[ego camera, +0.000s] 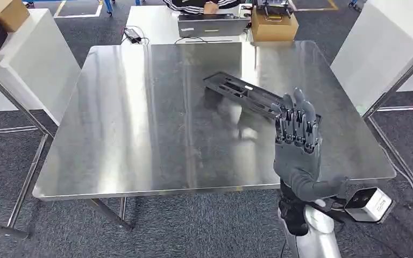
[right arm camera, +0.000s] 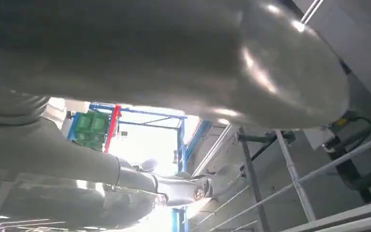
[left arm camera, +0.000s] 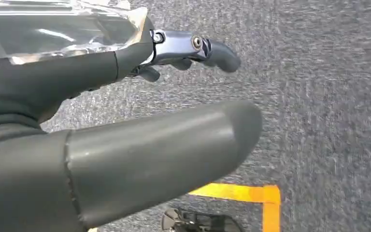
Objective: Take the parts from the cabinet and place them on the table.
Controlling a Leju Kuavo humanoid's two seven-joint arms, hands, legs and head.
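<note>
A long dark grey part (ego camera: 235, 87) lies flat on the steel table (ego camera: 140, 134), right of the middle and angled toward the front right. My right hand (ego camera: 297, 133) is raised over the table's front right area, just in front of the part's near end, fingers straight and apart from the thumb, holding nothing. In the right wrist view the thick thumb (right arm camera: 183, 53) and the fingers (right arm camera: 174, 186) are spread with nothing between them. My left hand (left arm camera: 125, 121) hangs over grey carpet, its thumb and fingers (left arm camera: 193, 48) apart and empty.
Behind the table stands a white bench with a grey case (ego camera: 212, 24), a cardboard box (ego camera: 273, 26) and a cable adapter (ego camera: 133, 35); a person (ego camera: 204, 5) sits there. White benches flank both sides. Yellow floor tape (left arm camera: 251, 193) lies near my left hand.
</note>
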